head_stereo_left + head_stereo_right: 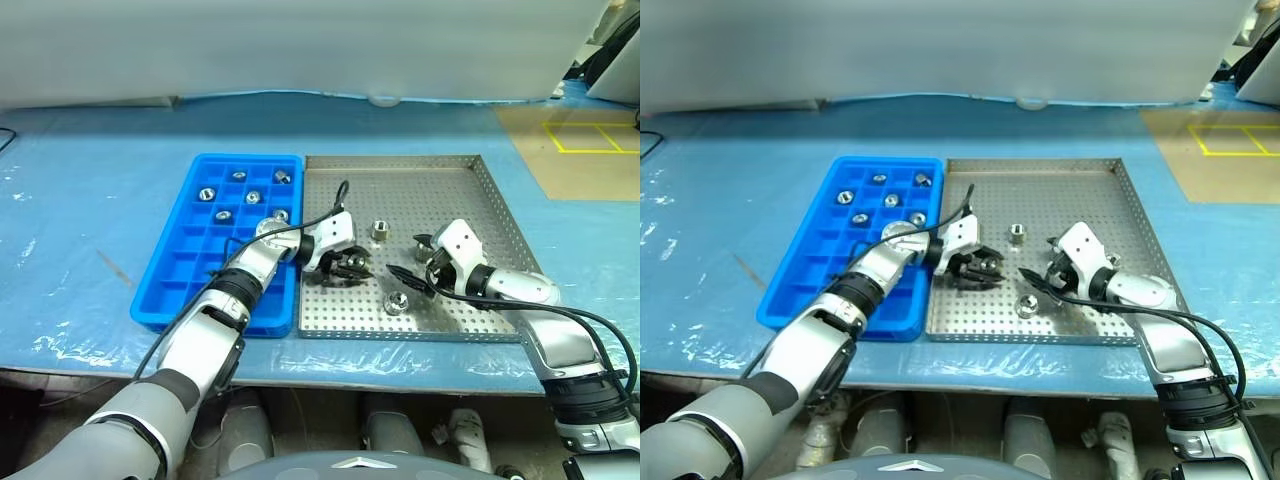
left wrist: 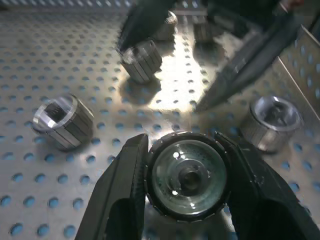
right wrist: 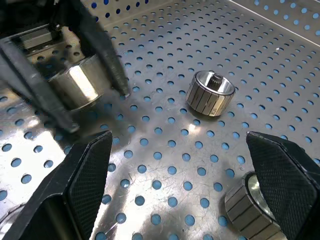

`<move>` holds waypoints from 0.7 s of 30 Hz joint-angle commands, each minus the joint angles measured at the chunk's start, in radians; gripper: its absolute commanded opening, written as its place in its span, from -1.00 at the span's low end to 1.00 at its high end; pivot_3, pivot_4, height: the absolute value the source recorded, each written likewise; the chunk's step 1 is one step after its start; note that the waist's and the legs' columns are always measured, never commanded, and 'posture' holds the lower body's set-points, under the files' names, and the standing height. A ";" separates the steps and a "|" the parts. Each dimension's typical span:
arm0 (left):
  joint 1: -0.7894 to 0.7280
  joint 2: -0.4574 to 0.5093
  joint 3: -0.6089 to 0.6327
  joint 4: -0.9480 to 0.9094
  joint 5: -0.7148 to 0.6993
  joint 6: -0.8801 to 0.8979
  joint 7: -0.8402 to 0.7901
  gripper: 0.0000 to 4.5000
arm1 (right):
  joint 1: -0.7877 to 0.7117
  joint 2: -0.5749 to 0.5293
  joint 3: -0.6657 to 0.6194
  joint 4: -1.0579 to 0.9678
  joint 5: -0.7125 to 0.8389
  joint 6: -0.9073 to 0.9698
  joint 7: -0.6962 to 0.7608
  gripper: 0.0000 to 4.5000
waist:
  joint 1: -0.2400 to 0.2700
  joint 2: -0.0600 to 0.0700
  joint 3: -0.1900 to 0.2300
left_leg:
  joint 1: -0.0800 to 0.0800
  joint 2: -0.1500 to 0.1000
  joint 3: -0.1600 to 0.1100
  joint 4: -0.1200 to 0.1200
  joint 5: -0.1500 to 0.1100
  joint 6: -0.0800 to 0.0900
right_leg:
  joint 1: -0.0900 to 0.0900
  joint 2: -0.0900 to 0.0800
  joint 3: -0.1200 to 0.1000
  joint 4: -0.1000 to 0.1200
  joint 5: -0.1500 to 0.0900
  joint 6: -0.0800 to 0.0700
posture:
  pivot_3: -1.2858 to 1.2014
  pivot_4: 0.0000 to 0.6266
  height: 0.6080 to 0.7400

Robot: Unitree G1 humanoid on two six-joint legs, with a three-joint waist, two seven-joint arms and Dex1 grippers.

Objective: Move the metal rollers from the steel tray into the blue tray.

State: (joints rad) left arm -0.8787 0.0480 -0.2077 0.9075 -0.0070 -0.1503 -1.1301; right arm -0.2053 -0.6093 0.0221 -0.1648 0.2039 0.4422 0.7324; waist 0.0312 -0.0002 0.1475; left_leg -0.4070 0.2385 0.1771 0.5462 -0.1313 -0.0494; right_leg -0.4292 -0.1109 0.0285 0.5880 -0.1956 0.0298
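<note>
1. Here, the left gripper (image 2: 185, 195) sits low over the steel tray (image 1: 470, 180), near the tray's left side, with its two black fingers (image 2: 122, 190) closed on one metal roller (image 2: 186, 179); the left wrist view shows the roller's end face and central hole between them.
2. The right gripper (image 3: 185, 185) hovers over the right half of the same tray, its fingers spread wide apart and holding nothing.
3. The two grippers point toward each other across the middle of the tray, close together but apart.
4. Loose rollers lie on the perforated floor: one (image 1: 380, 231) near the tray's middle, behind the grippers, and one (image 1: 396, 302) toward the front edge between the two grippers.
5. In the right wrist view, one roller (image 3: 210, 93) stands on its own ahead of the open fingers, and another (image 3: 250, 210) lies just beside the inner face of one finger.
6. The blue tray (image 1: 165, 290) lies directly left of the steel tray, their long sides touching or nearly so.
7. Several rollers already sit in its far compartments, one per cell, among them one (image 1: 206, 194) on the left and one (image 1: 283, 176) at the far right; the near compartments hold none.
8. Both trays rest on a tabletop (image 1: 90, 200) covered with blue plastic sheeting.
</note>
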 commanded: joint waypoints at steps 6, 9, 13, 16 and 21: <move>0.128 -0.034 0.244 -0.393 -0.220 0.108 0.325 -0.23 | -0.243 0.121 -0.022 0.041 0.253 0.090 0.168 1.00 | 0.008 0.000 0.000 | -0.010 0.003 -0.001 -0.002 0.000 0.001 | -0.012 0.003 -0.002 0.001 0.000 -0.001 | 0.04 -0.52 1.00; 0.211 -0.040 0.268 -0.567 -0.235 0.146 0.436 -0.23 | -0.335 0.159 -0.002 0.111 0.282 0.094 0.220 1.00 | 0.023 -0.001 0.001 | -0.012 0.003 -0.001 -0.001 0.000 0.003 | -0.013 0.002 -0.003 0.001 0.000 -0.001 | 0.11 -0.52 1.00; 0.351 -0.046 0.303 -0.791 -0.199 0.162 0.638 -0.23 | -0.466 0.217 0.055 0.269 0.252 0.048 0.300 1.00 | 0.058 -0.002 0.001 | -0.012 0.003 -0.001 -0.001 -0.001 0.002 | -0.012 0.001 -0.005 0.001 0.000 -0.001 | 0.21 -0.52 1.00; 0.480 -0.029 0.305 -0.934 -0.125 0.150 0.755 -0.23 | -0.535 0.258 0.104 0.384 0.216 -0.004 0.361 1.00 | 0.086 -0.004 0.002 | -0.013 0.004 -0.002 -0.001 -0.001 0.001 | -0.012 0.001 -0.007 0.001 0.000 -0.001 | 0.28 -0.52 1.00; 0.658 -0.022 0.363 -1.091 0.000 0.204 0.996 -0.23 | -0.618 0.327 0.178 0.551 0.157 -0.091 0.457 1.00 | 0.125 -0.006 0.004 | -0.016 0.005 -0.005 -0.001 0.000 0.001 | -0.012 0.001 -0.010 0.000 0.000 -0.001 | 0.39 -0.52 1.00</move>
State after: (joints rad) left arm -0.2304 0.0296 0.1193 -0.1049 -0.0383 0.0361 -0.2173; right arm -0.7887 -0.2970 0.1869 0.3685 0.3686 0.3903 1.1520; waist 0.1564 -0.0058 0.1512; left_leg -0.4236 0.2435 0.1711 0.5452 -0.1314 -0.0493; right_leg -0.4412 -0.1097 0.0171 0.5883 -0.1959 0.0285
